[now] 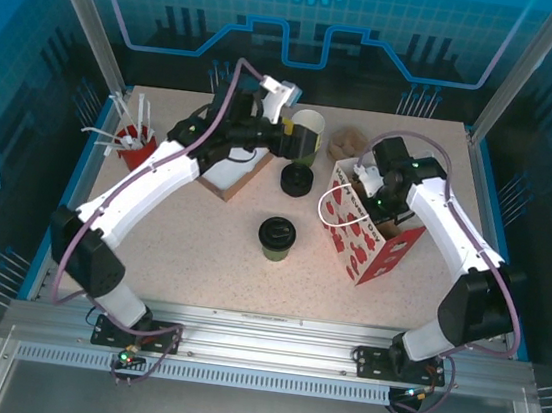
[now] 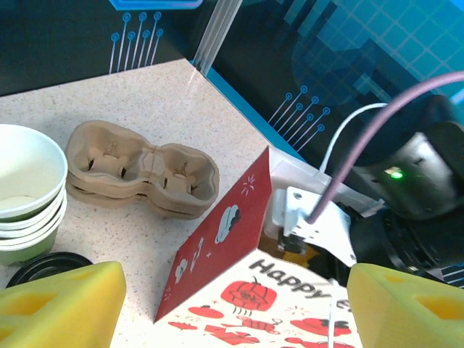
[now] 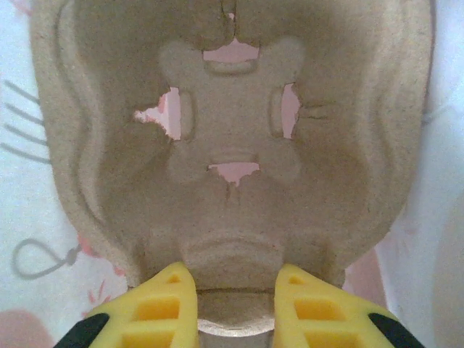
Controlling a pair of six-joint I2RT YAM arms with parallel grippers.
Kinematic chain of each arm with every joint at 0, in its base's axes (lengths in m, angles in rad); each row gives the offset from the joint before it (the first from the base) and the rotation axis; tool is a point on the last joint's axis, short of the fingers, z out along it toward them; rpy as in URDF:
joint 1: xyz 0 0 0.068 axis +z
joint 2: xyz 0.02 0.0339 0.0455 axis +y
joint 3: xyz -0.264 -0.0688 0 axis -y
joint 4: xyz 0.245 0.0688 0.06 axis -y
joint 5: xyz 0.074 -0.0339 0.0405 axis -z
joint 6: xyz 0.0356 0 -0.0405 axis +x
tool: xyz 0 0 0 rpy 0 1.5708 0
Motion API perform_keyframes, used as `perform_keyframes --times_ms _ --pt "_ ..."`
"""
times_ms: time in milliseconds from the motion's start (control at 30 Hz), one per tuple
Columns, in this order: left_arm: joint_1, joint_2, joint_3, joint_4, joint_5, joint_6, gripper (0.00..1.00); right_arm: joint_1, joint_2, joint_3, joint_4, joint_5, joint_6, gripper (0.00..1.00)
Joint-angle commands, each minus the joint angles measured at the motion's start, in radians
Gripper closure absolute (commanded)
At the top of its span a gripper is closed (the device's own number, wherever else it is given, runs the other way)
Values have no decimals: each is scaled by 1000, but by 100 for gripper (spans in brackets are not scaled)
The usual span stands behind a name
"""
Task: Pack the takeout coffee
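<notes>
Top view: the coffee (image 1: 276, 237) stands lidded on the surface (image 1: 169, 254), well behind the left gripper (image 1: 298, 147), toward the arm bases. The left arm arcs far forward, with its gripper beside a cup stack (image 1: 308, 125). The coffee is left of the right gripper (image 1: 370, 193), which dips into a red-and-white bag (image 1: 367, 243) from a bent arm.

Left wrist view: the left gripper (image 2: 232, 312) is spread wide and empty over the bag (image 2: 217, 254). Spare carriers (image 2: 141, 170) lie ahead.

Right wrist view: the right gripper (image 3: 233, 290) is narrow, pinching the rim of a pulp carrier (image 3: 232, 145).
</notes>
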Motion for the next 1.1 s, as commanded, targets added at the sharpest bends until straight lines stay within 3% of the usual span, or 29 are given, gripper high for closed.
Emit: perform_keyframes --times_ms 0,733,1067 --pt "4 -92 -106 105 -34 -41 18 12 21 -44 85 -2 -5 77" --pt "3 -192 -267 140 -60 -48 18 16 129 -250 395 32 -57 68" --pt "4 -193 -281 138 -63 -42 18 26 167 -260 405 71 -61 59"
